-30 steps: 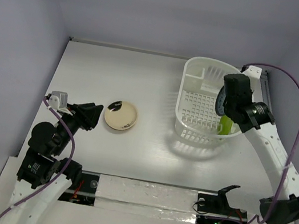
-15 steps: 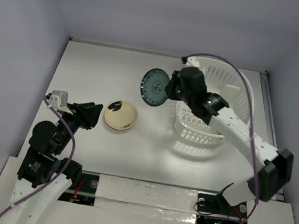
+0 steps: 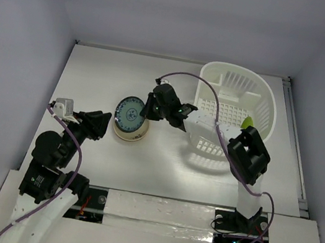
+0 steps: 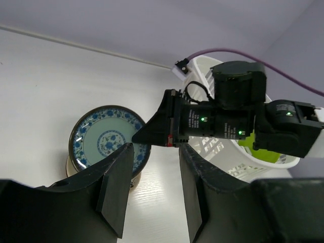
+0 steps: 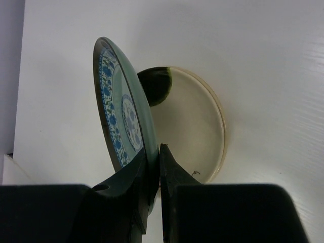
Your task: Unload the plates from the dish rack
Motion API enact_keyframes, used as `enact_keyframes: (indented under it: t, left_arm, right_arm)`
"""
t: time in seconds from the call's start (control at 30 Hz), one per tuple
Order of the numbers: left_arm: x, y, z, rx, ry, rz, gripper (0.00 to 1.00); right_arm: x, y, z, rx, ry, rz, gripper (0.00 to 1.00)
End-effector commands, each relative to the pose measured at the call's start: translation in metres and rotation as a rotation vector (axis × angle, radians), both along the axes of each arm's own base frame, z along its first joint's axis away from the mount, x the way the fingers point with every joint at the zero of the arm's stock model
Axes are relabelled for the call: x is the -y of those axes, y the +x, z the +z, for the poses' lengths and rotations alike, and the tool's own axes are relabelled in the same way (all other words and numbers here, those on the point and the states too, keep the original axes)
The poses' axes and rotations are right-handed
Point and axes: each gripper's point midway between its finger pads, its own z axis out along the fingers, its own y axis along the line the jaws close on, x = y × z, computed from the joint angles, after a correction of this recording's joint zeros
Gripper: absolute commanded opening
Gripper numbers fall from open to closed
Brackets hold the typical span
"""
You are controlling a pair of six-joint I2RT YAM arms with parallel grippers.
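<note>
The white tabletop carries the white dish rack at the upper right of the top view, where only a sliver of lime green plate shows against the right wall, the rest out of sight. Left of centre, the blue-patterned plate covers most of a cream plate, leaving just its near rim on show; whether the two touch is unclear. The right gripper is clamped on the blue-patterned plate at its rim, while the left gripper, lower left, stands parted and empty.
</note>
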Motion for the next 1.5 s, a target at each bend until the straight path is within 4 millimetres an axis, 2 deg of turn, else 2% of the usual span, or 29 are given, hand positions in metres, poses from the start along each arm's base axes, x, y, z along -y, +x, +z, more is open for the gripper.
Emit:
enact_keyframes:
  t: [0.0,0.17,0.37,0.53,0.57,0.63,0.67,0.8,0.83,0.9,0.93,1.03,1.07,1.13,1.17,1.2,1.23,1.27,1.3,1.33,1.37,1.4,1.47]
  left_arm:
    - [0.000,0.000,0.019,0.044,-0.020,0.000,0.38]
    - [0.001,0.001,0.018,0.044,-0.018,-0.003,0.38]
    - [0.001,0.000,0.019,0.048,-0.019,-0.004,0.38]
    - [0.001,-0.001,0.020,0.051,-0.022,-0.004,0.38]
    - [0.001,-0.001,0.020,0.051,-0.022,-0.004,0.38]
    - [0.001,-0.001,0.020,0.051,-0.020,-0.004,0.38]
    - [0.001,-0.001,0.020,0.051,-0.022,-0.004,0.38]
    - [0.000,-0.002,0.021,0.057,-0.022,-0.004,0.38]
    - [0.000,-0.002,0.021,0.058,-0.024,-0.004,0.38]
    - [0.000,-0.003,0.022,0.061,-0.025,-0.004,0.38]
    - [0.000,-0.002,0.022,0.060,-0.023,-0.004,0.38]
    - [0.000,-0.004,0.023,0.066,-0.026,-0.006,0.38]
    - [0.000,-0.004,0.023,0.065,-0.024,-0.006,0.38]
    - [0.000,-0.005,0.024,0.070,-0.026,-0.007,0.38]
    - [0.000,-0.005,0.024,0.072,-0.026,-0.010,0.38]
    - [0.001,-0.005,0.023,0.071,-0.026,-0.012,0.38]
    - [0.001,-0.005,0.024,0.071,-0.024,-0.016,0.38]
    - [0.003,-0.006,0.024,0.074,-0.024,-0.025,0.38]
    - [0.003,-0.006,0.025,0.076,-0.023,-0.028,0.38]
    - [0.004,-0.006,0.025,0.076,-0.023,-0.030,0.38]
    - [0.004,-0.007,0.025,0.078,-0.021,-0.034,0.38]
    - [0.004,-0.008,0.026,0.086,-0.024,-0.034,0.38]
    - [0.003,-0.010,0.028,0.095,-0.026,-0.034,0.38]
  right_arm:
    - [-0.024,0.005,0.029,0.017,0.162,0.003,0.00]
    - [-0.020,-0.004,0.007,-0.023,0.136,-0.005,0.08]
    - [-0.015,-0.021,-0.024,-0.065,0.052,0.018,0.31]
    - [-0.009,-0.035,-0.032,-0.077,-0.006,0.044,0.42]
    - [-0.005,-0.032,-0.034,-0.064,-0.026,0.023,0.45]
    - [-0.001,-0.040,-0.034,-0.051,-0.066,0.034,0.54]
    - [0.002,-0.039,-0.034,-0.046,-0.081,0.027,0.55]
    - [0.019,-0.039,-0.028,-0.007,-0.150,-0.013,0.73]
    - [0.020,-0.042,-0.025,0.005,-0.162,-0.007,0.74]
    - [0.032,-0.040,-0.013,0.034,-0.179,-0.042,0.76]
    - [0.038,-0.041,0.001,0.057,-0.176,-0.049,0.76]
    - [0.060,-0.038,0.019,0.106,-0.228,-0.095,0.76]
    - [0.068,-0.038,0.037,0.136,-0.222,-0.116,0.75]
    - [0.100,-0.032,0.052,0.192,-0.302,-0.218,0.53]
    - [0.119,-0.026,0.061,0.214,-0.330,-0.278,0.26]
    - [0.140,-0.025,0.083,0.247,-0.328,-0.336,0.14]
    - [0.171,-0.023,0.086,0.264,-0.398,-0.412,0.06]
    - [0.192,-0.020,0.092,0.274,-0.422,-0.465,0.00]
    - [0.229,-0.014,0.109,0.288,-0.425,-0.560,0.00]
    - [0.249,-0.013,0.113,0.282,-0.442,-0.596,0.00]
    - [0.273,-0.017,0.106,0.262,-0.495,-0.620,0.00]
    - [0.308,-0.015,0.114,0.259,-0.516,-0.702,0.00]
    - [0.349,-0.025,0.107,0.219,-0.644,-0.764,0.01]
